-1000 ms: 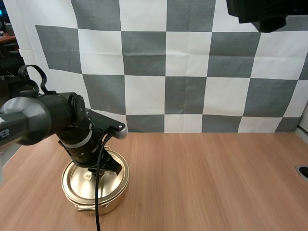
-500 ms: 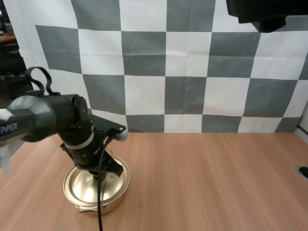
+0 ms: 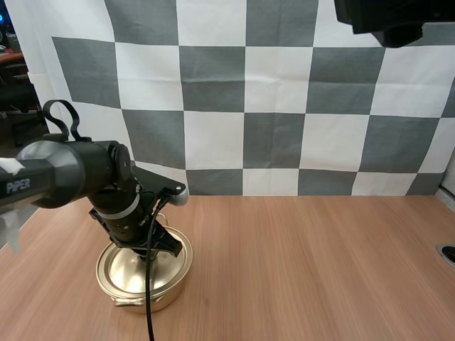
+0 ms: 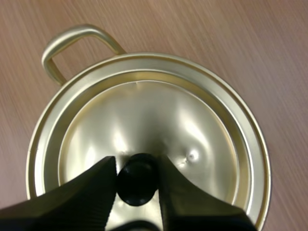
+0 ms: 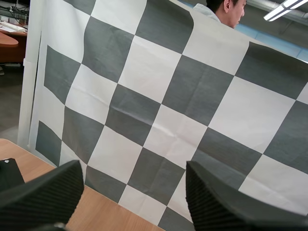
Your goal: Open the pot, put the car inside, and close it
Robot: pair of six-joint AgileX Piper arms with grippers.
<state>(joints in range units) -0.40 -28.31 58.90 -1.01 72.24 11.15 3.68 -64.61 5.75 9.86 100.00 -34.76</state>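
A gold pot (image 3: pixel 142 273) stands on the wooden table near its left front, with its lid (image 4: pixel 159 110) seated on the rim. My left gripper (image 3: pixel 153 245) reaches down over the middle of the lid. Seen from the left wrist, that gripper (image 4: pixel 138 180) is partly open around the lid's black knob (image 4: pixel 138 174), one finger on each side. One loop handle (image 4: pixel 72 43) of the pot sticks out past the rim. My right gripper (image 5: pixel 134 168) is open high above the table, with nothing between its fingers.
Bare wooden tabletop (image 3: pixel 306 263) stretches from the pot to the right. A small round fitting (image 3: pixel 448 253) sits at the table's right edge. Part of a person's head (image 5: pixel 231 9) shows above the backdrop in the right wrist view.
My left arm has barely moved, staying over the lid. The pot sits a little further right than a second ago.
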